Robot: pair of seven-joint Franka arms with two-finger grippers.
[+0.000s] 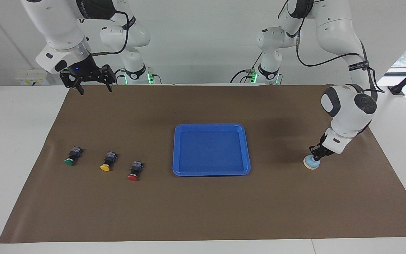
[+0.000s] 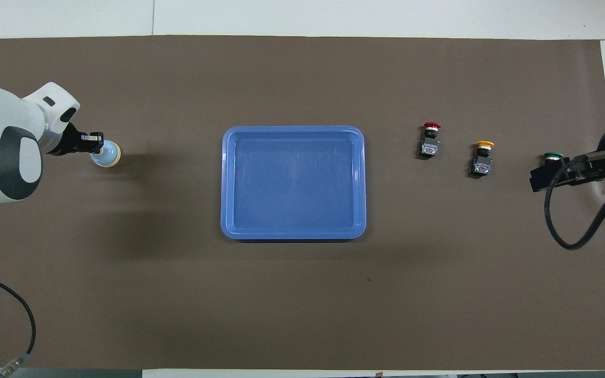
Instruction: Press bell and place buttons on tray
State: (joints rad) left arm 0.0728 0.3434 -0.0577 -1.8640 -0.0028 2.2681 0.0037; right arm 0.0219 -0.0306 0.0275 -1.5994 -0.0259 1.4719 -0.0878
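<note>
Brown mat (image 1: 203,211): left hand (image 1: 316,154) narrow on bell (image 1: 311,162); right hand (image 1: 93,84) wide, hiding green button (image 1: 72,157) overhead only.

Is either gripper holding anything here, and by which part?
Nothing is held. The left gripper is down on top of the bell; the right gripper waits, open and empty.
</note>
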